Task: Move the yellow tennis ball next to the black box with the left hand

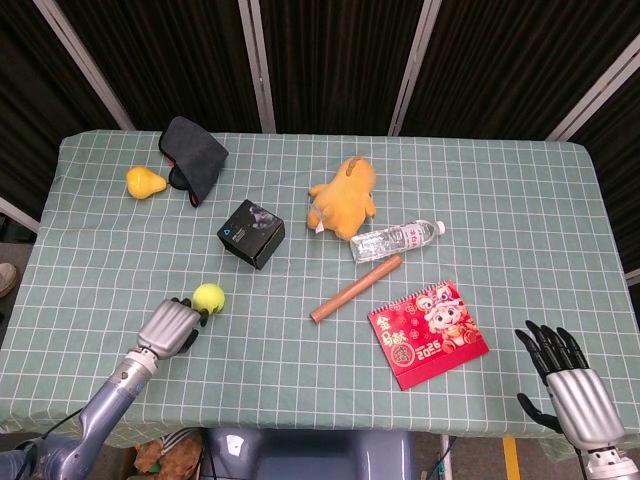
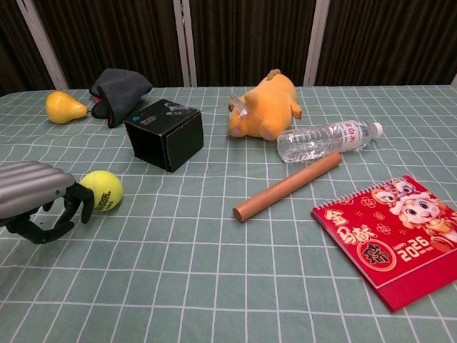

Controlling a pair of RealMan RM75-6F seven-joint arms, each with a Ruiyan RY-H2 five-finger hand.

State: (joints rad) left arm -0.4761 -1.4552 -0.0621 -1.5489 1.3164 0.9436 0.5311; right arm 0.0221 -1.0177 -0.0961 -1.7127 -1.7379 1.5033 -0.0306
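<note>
The yellow tennis ball lies on the green checked cloth, in front of and to the left of the black box, about two cloth squares from it. My left hand is just behind the ball on the near side, its curved fingertips touching the ball's side without enclosing it. My right hand is over the table's front right corner, fingers spread, holding nothing; the chest view does not show it.
A wooden rod, a water bottle, an orange plush toy and a red calendar lie right of the box. A dark cloth and a yellow pear sit at the back left.
</note>
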